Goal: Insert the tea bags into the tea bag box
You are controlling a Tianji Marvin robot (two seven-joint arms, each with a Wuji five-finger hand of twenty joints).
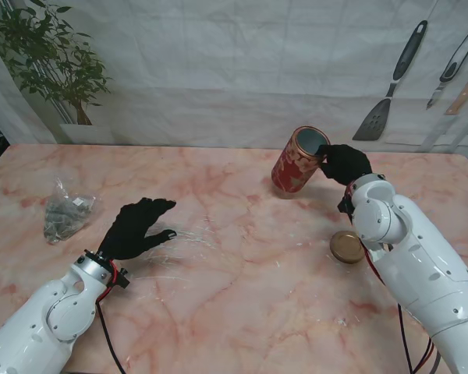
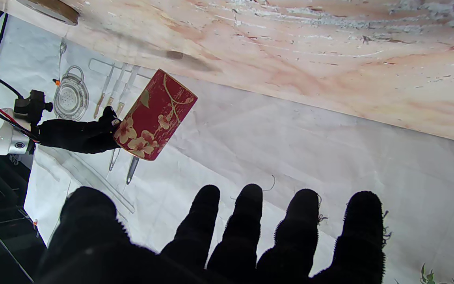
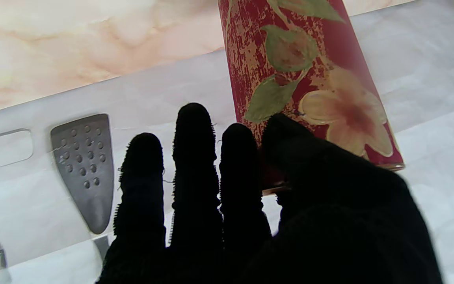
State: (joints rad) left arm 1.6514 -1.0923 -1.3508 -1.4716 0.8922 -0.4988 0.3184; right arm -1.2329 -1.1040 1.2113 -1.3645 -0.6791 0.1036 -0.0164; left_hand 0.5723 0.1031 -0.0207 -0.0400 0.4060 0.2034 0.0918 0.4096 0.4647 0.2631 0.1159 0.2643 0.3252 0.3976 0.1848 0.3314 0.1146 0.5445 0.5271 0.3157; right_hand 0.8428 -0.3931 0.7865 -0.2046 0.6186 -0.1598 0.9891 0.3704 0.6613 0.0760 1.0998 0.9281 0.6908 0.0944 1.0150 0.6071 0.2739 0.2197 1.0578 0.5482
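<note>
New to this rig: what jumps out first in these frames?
The red floral tea canister, tilted with its open mouth up, gripped at the rim by the right hand on the far right of the table. Its round lid lies nearer to me beside the right arm. On the left, the left hand is spread open with nothing in it, with the clear bag of tea bags further left.

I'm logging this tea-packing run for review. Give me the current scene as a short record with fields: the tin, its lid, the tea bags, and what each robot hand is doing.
tea tin: red floral tea tin, open, tilted, its mouth up toward the stand camera
lid: round gold lid lying on the marble table, nearer to me than the tin
tea bags: clear bag of tea bags, on the table at far left, untouched
right robot hand: gripping the tin at its rim
left robot hand: fingers spread, holding nothing
</note>
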